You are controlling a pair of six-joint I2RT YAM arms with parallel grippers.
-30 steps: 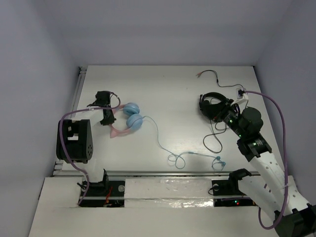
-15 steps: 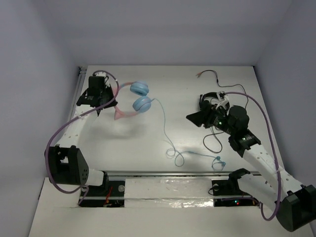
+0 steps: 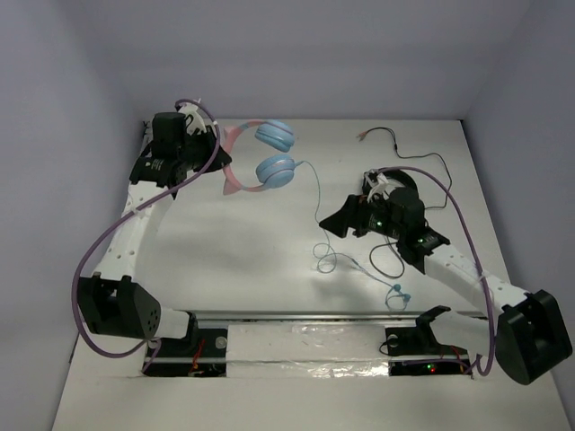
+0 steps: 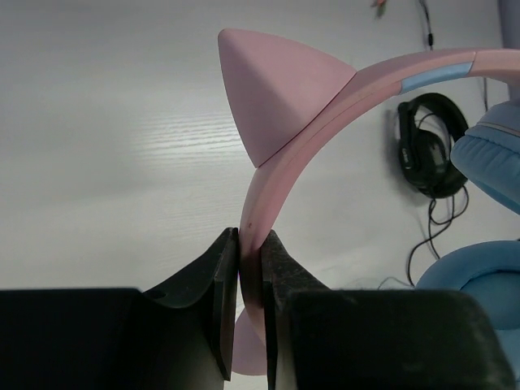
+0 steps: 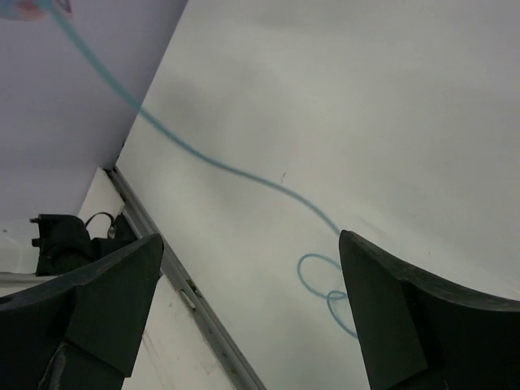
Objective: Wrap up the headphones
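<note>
Cat-ear headphones [image 3: 275, 170] are held off the table [image 3: 225, 260] at its far left.
The left wrist view shows the left gripper [image 4: 249, 280] clamped on the pink headband [image 4: 325, 89]. The right gripper [image 5: 252, 276] is spread wide, nothing between its fingers, above the light-blue cable [image 5: 219, 166]. Since half a second ago, the headphones are carried farther back and the right gripper is brought leftward. In the top view, the black headphones [image 4: 428, 146] are largely hidden by the right arm.
</note>
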